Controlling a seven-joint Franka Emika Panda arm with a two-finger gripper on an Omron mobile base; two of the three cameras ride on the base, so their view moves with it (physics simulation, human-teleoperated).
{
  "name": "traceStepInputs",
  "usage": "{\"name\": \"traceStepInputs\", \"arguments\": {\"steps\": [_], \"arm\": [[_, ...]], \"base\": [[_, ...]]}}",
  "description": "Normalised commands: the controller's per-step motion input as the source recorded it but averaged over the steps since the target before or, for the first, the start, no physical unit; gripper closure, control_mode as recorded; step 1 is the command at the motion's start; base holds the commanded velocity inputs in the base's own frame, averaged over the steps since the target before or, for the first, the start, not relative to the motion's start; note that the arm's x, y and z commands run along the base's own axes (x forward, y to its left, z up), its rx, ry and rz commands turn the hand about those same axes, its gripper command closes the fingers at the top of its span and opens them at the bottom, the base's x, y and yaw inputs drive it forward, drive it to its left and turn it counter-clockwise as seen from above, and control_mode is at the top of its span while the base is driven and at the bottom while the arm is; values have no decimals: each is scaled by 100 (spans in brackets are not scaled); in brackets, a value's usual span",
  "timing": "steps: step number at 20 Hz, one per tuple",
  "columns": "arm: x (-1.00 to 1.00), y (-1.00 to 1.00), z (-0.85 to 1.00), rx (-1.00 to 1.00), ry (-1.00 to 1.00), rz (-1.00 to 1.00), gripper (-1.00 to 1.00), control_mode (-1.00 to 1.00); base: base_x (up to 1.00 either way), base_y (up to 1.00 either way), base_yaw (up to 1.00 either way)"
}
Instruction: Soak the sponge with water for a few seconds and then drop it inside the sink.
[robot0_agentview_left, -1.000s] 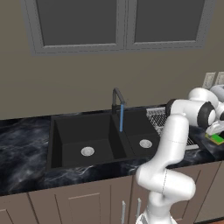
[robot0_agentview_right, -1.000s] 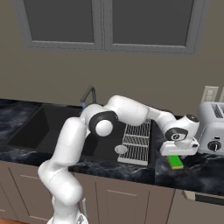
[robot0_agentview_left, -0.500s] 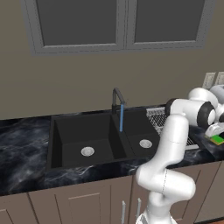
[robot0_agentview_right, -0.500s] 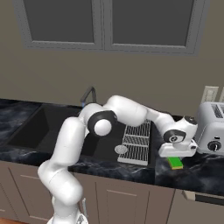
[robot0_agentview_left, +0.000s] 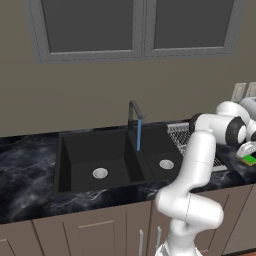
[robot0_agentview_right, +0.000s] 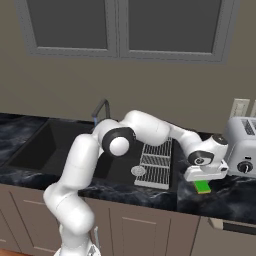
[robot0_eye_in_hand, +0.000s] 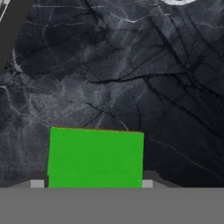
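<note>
The sponge (robot0_eye_in_hand: 95, 157), a bright green block with a thin yellow-orange edge, lies on the dark marble counter to the right of the sink. My gripper (robot0_eye_in_hand: 92, 183) is down over it and shut on it, with one fingertip (robot0_eye_in_hand: 37, 183) against each short side. From the base the sponge (robot0_agentview_right: 203, 186) peeks out under the white hand (robot0_agentview_right: 205, 171), and a sliver of sponge (robot0_agentview_left: 249, 160) also shows at the far right. The black double sink (robot0_agentview_left: 80, 155) sits left of the arm. A thin blue stream of water (robot0_agentview_left: 138, 135) runs from the dark faucet (robot0_agentview_left: 132, 112) into it.
A wire drying rack (robot0_agentview_right: 155, 162) lies between the sink and the sponge. A silver toaster (robot0_agentview_right: 242, 147) stands just right of the hand. A wall outlet (robot0_agentview_right: 239, 107) is behind it. The marble counter (robot0_agentview_left: 25, 175) extends left of the sink.
The fingers have closed in on the sponge from both sides. The arm and the sponge have stayed almost where they were.
</note>
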Motion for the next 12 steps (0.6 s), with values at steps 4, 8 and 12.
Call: {"name": "traceStepInputs", "arguments": {"steps": [4, 8, 12], "arm": [[-3, 0, -19, 0, 3, 0, -100, -100], [-3, 0, -42, 0, 21, 0, -100, -100], [0, 0, -52, 0, 25, 0, -100, -100]], "base": [[0, 0, 0], [0, 0, 0], [0, 0, 0]]}}
